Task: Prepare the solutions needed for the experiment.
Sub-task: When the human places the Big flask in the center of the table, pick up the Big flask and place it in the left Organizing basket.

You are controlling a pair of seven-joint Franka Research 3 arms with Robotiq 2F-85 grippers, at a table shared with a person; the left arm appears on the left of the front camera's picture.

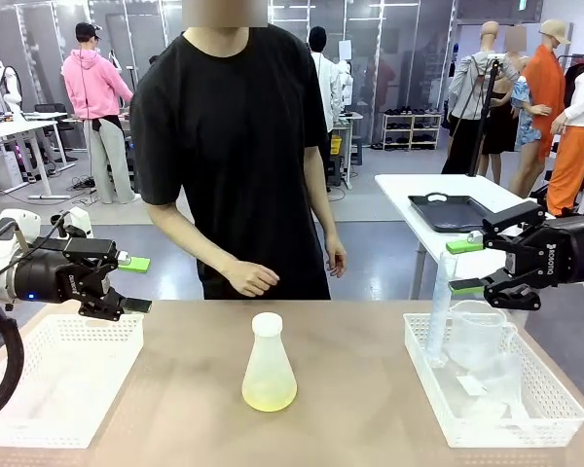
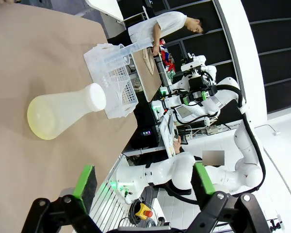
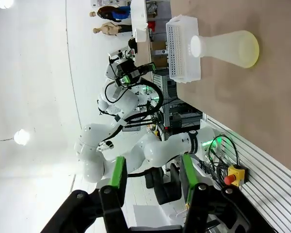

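We see the conical flask [image 1: 269, 355] upright mid-table, toward the near edge, the solutions [image 1: 269, 394] pooled pale yellow-green in its base. Our left gripper [image 1: 136, 284] hangs over the left basket [image 1: 78, 323], jaws spread wide and empty. Our right gripper [image 1: 464, 268] hovers above the right basket [image 1: 506, 428], jaws partly spread, also empty.

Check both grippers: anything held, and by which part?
Nothing is held. The left gripper and the right gripper both stand open and empty in the air. The flask stands free between them, untouched.
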